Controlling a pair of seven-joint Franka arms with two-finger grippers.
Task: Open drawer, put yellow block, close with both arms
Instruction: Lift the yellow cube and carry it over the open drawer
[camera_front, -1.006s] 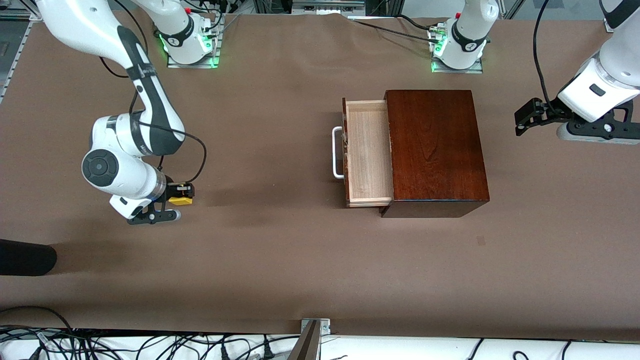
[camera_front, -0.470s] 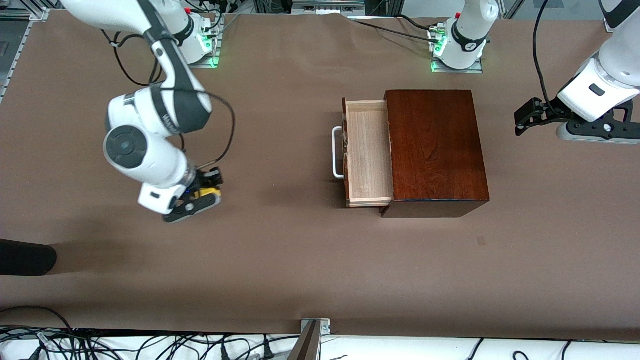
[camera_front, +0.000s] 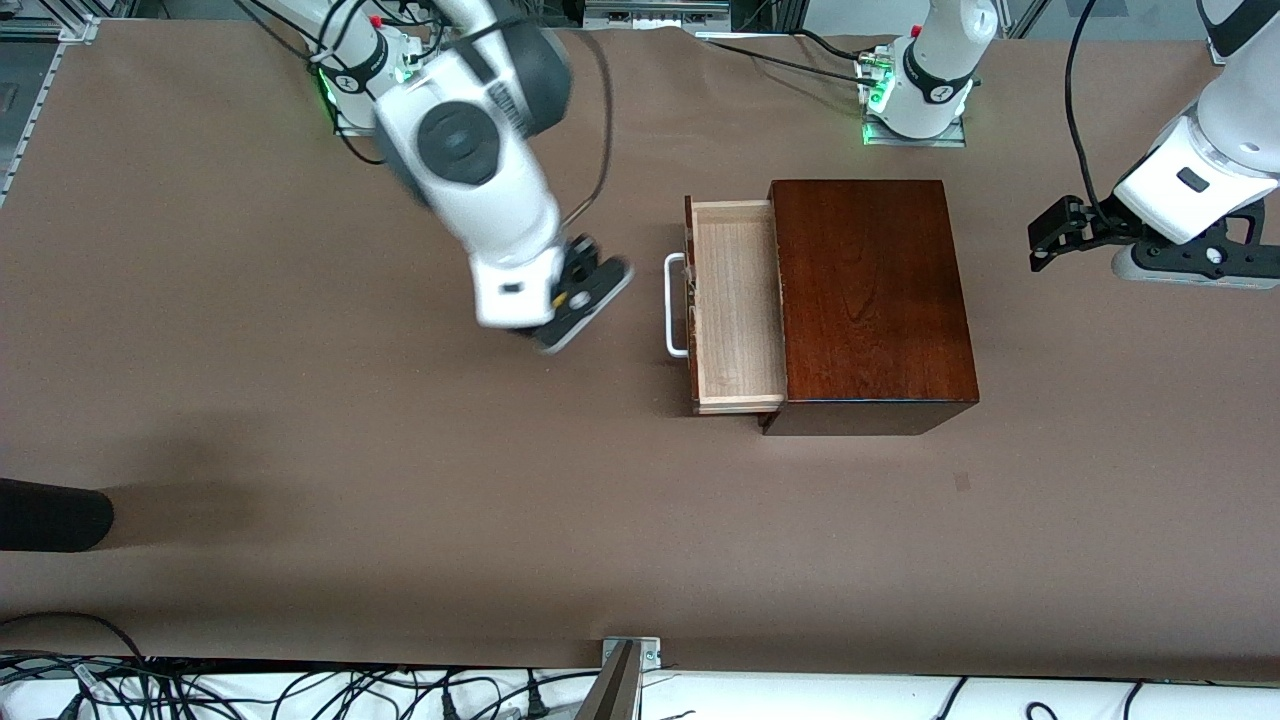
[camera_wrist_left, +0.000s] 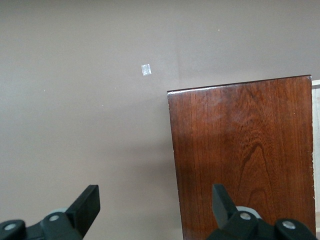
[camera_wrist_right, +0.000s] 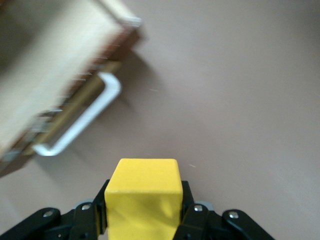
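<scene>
Drawer stands pulled out of my glossy mahogany box, handle end pointing toward the right arm's end of the table; its long axis runs from the bases toward the front camera. I see a pale, raw-wood tray, a dark reddish front and a white U-shaped bar handle. My right gripper is clamped on the block, a smooth bright yellow cube with softly rounded edges, up in the air over bare brown tabletop just beside the handle. My left gripper waits with its fingers spread wide and nothing between them, over the box's edge at the left arm's end.
</scene>
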